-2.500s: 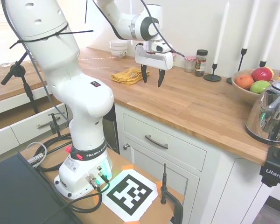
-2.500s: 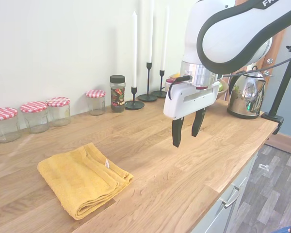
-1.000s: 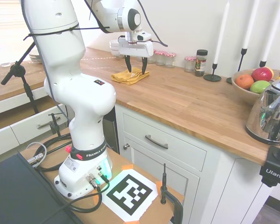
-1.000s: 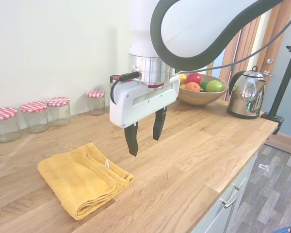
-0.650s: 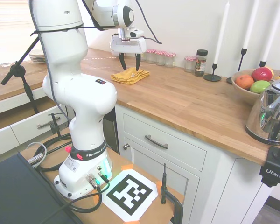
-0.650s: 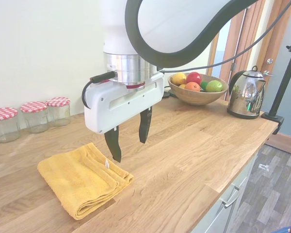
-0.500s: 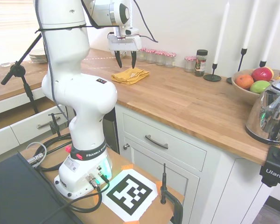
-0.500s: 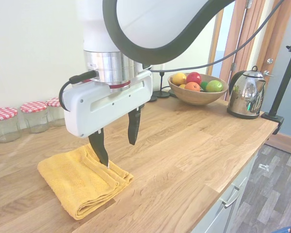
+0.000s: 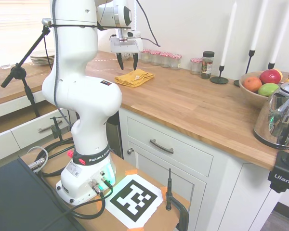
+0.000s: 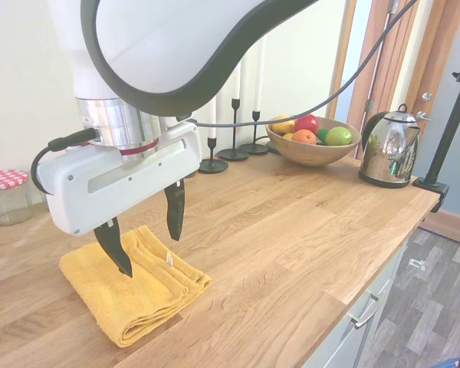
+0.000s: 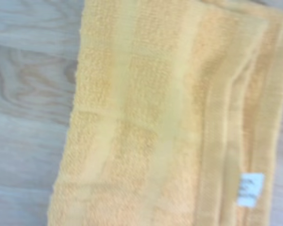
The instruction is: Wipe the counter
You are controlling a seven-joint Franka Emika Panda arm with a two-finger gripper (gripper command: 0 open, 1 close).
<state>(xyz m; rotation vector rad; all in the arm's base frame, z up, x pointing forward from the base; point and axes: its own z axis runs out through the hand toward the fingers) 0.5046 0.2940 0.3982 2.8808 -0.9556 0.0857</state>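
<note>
Wooden counter [image 10: 307, 222] running lengthwise along wall, parted pincer [image 10: 142, 234] hovering above folded yellow towel [image 10: 130, 287]

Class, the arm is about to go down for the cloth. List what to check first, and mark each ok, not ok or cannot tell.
1. Gripper open: ok.
2. Gripper above the cloth, not touching: ok.
3. Cloth lies flat and folded on the counter: ok.
4. Cloth fills the wrist view, label showing: ok.
5. Jar stands apart from the cloth: ok.
6. Gripper centred over the cloth: cannot tell.
</note>
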